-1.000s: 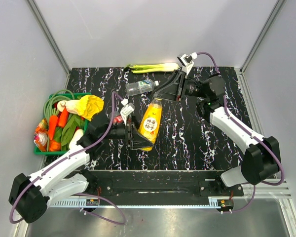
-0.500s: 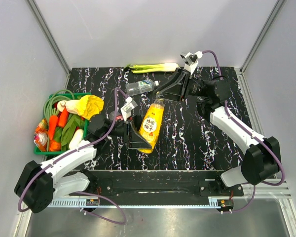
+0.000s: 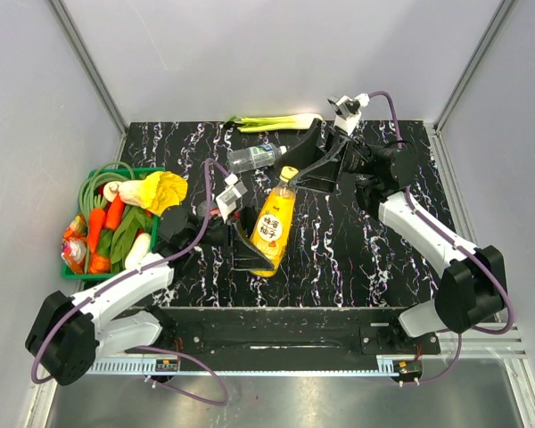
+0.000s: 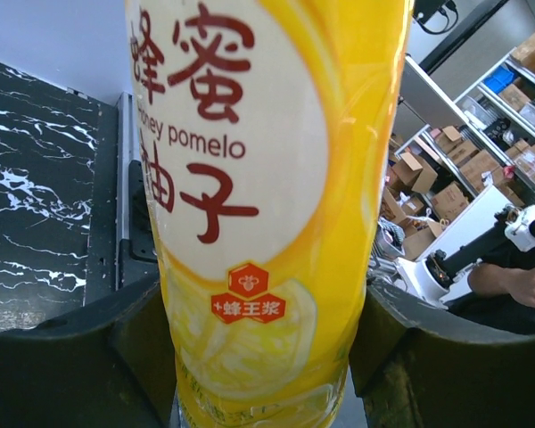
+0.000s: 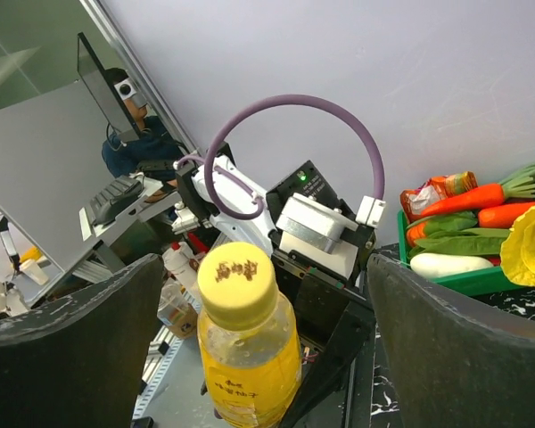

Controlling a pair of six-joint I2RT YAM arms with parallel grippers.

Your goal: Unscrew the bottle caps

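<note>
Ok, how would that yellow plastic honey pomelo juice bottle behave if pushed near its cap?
The yellow plastic juice bottle looks full, so probably heavy for its size. Gripped only low down by the left claw, it would likely pivot. Its smooth round body might slip or roll if released.

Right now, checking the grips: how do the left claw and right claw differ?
The left claw is clamped low on the honey pomelo bottle; the right claw stands open. The left claw touches the bottle; the right claw's fingers flank the yellow cap with gaps. Both are at one bottle.
</note>
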